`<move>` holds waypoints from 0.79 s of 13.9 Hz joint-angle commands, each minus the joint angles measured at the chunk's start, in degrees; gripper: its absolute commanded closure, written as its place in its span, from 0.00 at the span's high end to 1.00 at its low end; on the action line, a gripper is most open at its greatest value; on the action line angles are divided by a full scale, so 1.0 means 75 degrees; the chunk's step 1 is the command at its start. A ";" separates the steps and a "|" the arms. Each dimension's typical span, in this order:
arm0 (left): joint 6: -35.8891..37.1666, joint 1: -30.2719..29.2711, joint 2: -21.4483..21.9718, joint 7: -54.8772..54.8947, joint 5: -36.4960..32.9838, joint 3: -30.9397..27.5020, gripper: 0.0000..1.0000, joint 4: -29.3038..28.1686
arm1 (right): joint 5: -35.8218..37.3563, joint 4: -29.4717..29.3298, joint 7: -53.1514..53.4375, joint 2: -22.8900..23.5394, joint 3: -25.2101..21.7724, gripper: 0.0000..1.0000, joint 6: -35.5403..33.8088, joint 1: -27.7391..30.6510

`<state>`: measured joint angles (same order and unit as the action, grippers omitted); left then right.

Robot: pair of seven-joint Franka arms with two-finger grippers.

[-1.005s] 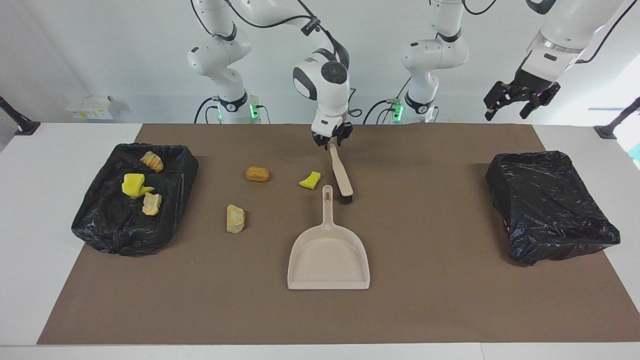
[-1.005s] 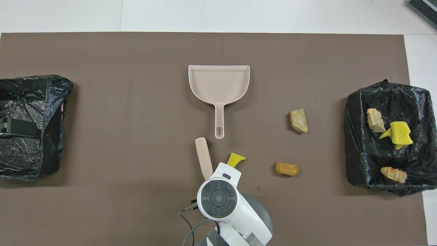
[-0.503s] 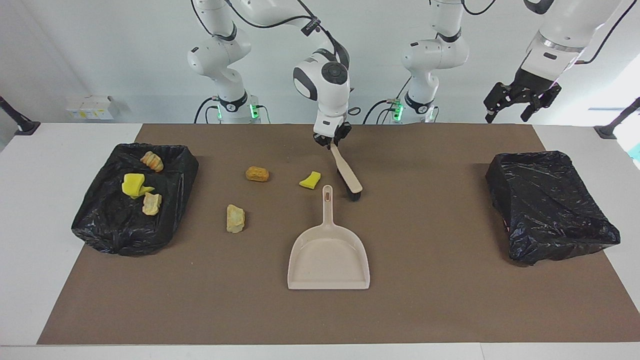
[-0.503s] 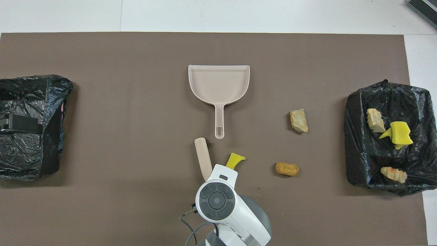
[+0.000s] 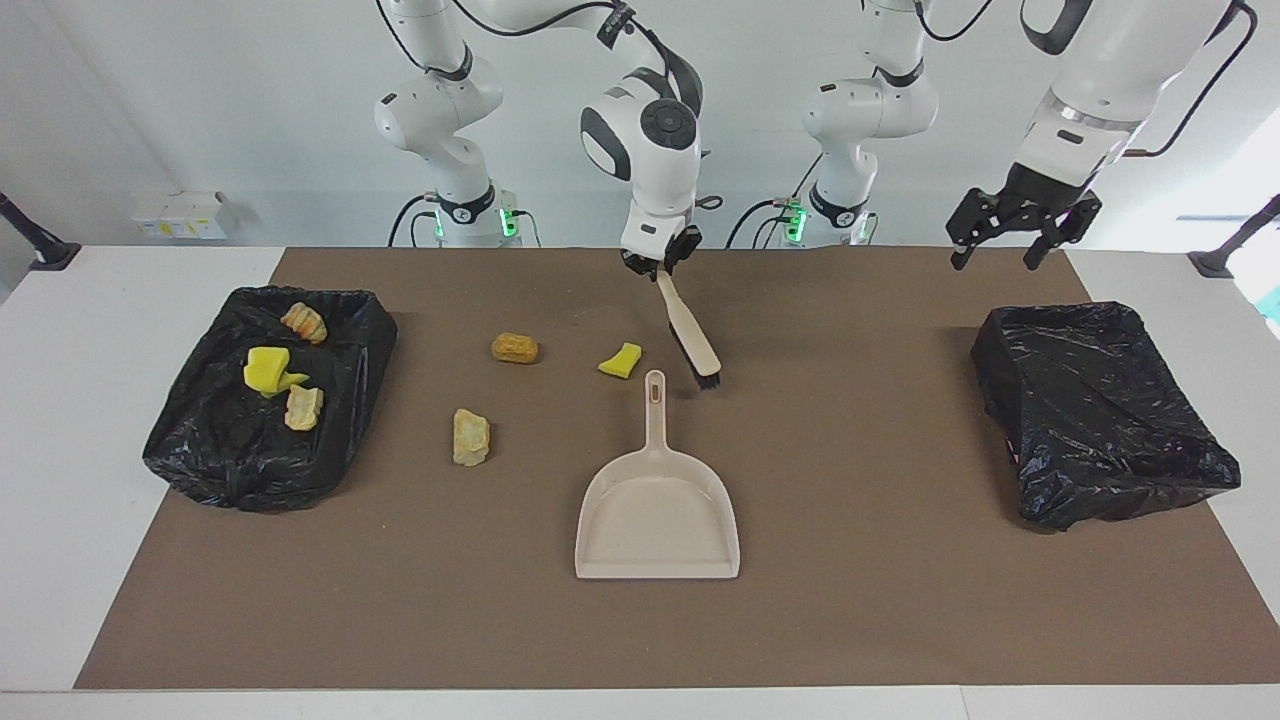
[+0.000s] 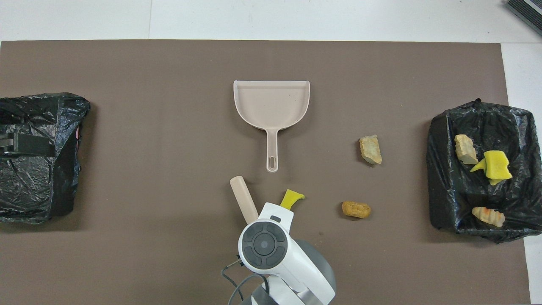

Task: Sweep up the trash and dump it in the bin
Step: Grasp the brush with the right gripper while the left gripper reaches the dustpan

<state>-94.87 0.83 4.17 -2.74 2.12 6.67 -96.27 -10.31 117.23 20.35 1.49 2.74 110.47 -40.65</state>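
My right gripper (image 5: pixel 659 264) is shut on the handle tip of a beige brush (image 5: pixel 688 335). The brush hangs tilted, its black bristles low over the mat beside the handle of the beige dustpan (image 5: pixel 657 512). In the overhead view the arm's wrist hides that gripper, and only the brush (image 6: pixel 243 198) shows. Three trash pieces lie on the mat: a yellow sponge scrap (image 5: pixel 621 359), an orange lump (image 5: pixel 514 347) and a tan lump (image 5: pixel 471 436). The black-lined bin (image 5: pixel 335 420) at the right arm's end holds three more pieces. My left gripper (image 5: pixel 1000 243) hangs open and holds nothing.
A second black-lined bin (image 5: pixel 1100 410) sits at the left arm's end, below the left gripper. The brown mat (image 5: pixel 860 600) covers most of the white table. The dustpan (image 6: pixel 271 103) lies flat, farther from the robots than the sponge scrap (image 6: pixel 291 198).
The right gripper closed on the brush handle and rose; the brush lifted and its bristle end swung toward the left arm's end. The left gripper drifted down and inward.
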 commanded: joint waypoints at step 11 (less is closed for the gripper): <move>-0.2418 0.3144 -0.1841 -0.2360 0.0643 -0.0057 1.00 -0.0408 | 0.1174 -0.0784 -0.0791 -0.0960 -0.0096 0.00 -0.2226 0.3273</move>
<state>-109.39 21.70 -4.83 -15.96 6.37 7.22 -100.93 -4.11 110.86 15.40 -5.46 1.43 94.02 -19.22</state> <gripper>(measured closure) 0.000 0.736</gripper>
